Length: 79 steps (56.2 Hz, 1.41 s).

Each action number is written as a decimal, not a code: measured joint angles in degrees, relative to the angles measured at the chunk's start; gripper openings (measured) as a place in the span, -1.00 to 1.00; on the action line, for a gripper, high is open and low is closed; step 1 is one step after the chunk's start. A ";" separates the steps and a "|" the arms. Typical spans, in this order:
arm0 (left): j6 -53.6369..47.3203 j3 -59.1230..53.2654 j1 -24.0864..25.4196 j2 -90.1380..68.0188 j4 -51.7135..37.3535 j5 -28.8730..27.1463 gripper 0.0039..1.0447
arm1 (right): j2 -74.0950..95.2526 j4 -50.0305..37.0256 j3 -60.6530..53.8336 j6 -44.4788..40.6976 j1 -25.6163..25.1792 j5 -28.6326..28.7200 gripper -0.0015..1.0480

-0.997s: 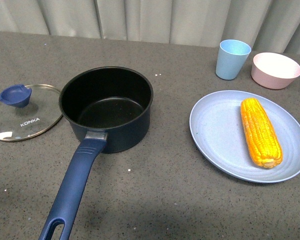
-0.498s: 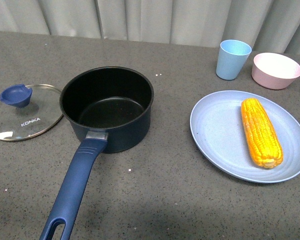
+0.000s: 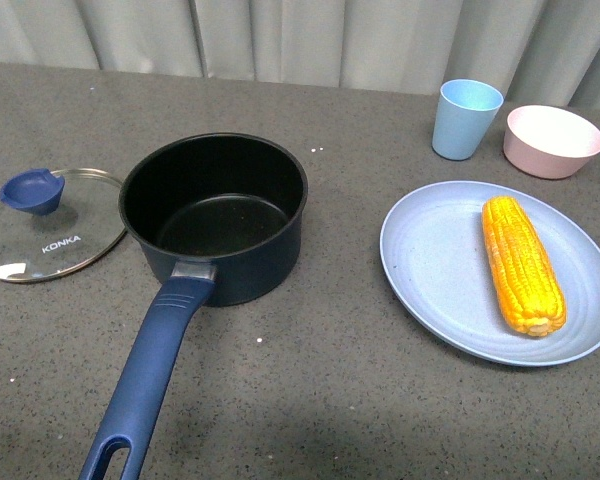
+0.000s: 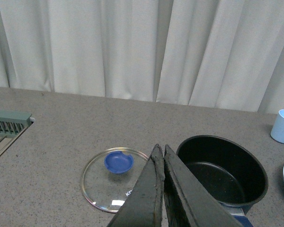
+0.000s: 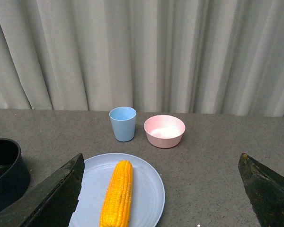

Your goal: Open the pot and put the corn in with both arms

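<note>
Right gripper [image 5: 161,158] hangs spread wide, empty; left gripper [image 4: 162,149] is pinched together on nothing. We see the corn [image 3: 522,265] on the blue plate [image 3: 430,260] at the front view's right, the lidless pot [image 3: 215,215] centre-left. We judge the corn stiff, rollable, slick: pinch across its middle.

Clear glass lid [image 3: 48,227], matt dark pot [image 3: 215,214], bumpy corn [image 3: 521,263], speckled matt table [image 3: 330,350].

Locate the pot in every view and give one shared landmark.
Front: pot mid-table, between glass lid and plate.
Left wrist: pot beside the glass lid, beyond the shut left claw.
Right wrist: pot cut off by the frame, beside the plate.
Shared landmark: blue cup.
</note>
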State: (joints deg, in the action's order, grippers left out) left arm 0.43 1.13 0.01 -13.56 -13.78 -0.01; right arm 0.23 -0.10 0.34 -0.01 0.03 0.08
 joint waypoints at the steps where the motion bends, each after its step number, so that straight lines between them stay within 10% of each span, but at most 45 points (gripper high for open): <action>1: 0.00 0.00 0.00 0.33 0.33 0.00 -0.93 | 0.00 0.00 0.00 0.00 0.00 0.00 0.82; 33: 0.02 0.00 -0.02 13.20 13.66 0.00 -0.93 | 0.00 0.00 0.00 0.00 0.00 0.00 0.82; 40: 0.00 0.00 0.00 13.25 13.66 0.00 -0.54 | 5.64 5.51 2.78 -3.96 -0.07 1.92 0.82; 62: 0.00 0.00 -0.02 13.31 13.66 0.02 0.84 | 71.95 -16.13 21.97 -2.60 3.41 -0.55 0.82; 79: -0.13 0.00 -0.02 13.31 13.66 0.02 0.88 | 96.24 -9.75 37.42 1.64 6.60 -2.58 0.82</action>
State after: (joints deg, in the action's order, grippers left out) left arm 0.30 1.13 -0.01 -0.25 -0.12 0.01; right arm 96.47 -9.85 37.76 1.63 6.63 -2.50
